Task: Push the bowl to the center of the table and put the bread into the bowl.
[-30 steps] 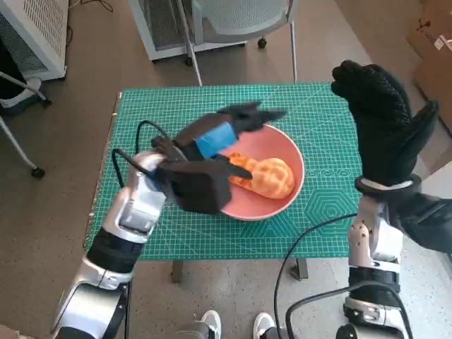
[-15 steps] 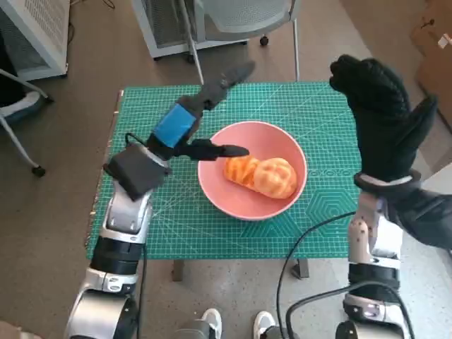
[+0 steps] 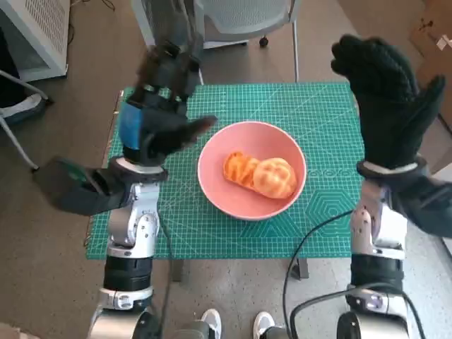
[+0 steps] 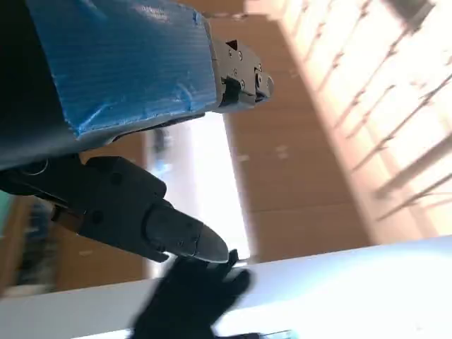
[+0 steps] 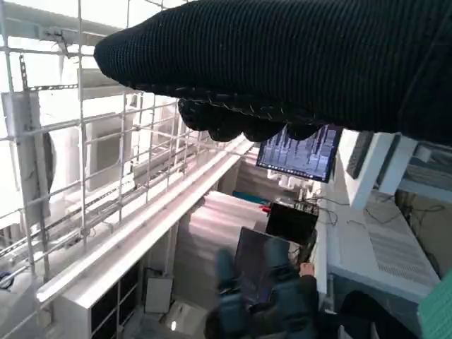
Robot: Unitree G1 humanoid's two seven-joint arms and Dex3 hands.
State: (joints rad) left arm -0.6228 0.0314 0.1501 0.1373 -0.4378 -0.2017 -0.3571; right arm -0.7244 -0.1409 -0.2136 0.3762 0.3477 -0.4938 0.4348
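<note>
Even bright light; left hand (image 3: 159,116) motion-blurred; left wrist view washed out, streaky.

bowl (image 3: 219,185): smooth pink, matt with a faint sheen — plastic by its look
bread (image 3: 260,175): golden crust, ridged, lightly glazed
worktop (image 3: 318,212): covered by a matt green gridded mat
right hand (image 3: 387,120): clad in black knitted cloth — coarse
left hand (image 3: 157,120): black, blue tape, slightly glossy

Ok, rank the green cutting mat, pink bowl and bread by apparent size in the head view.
1. Green cutting mat, largest.
2. Pink bowl.
3. Bread, smallest, lying inside the bowl.
All rest at table level, so nearness does not blur the ranking.
</note>
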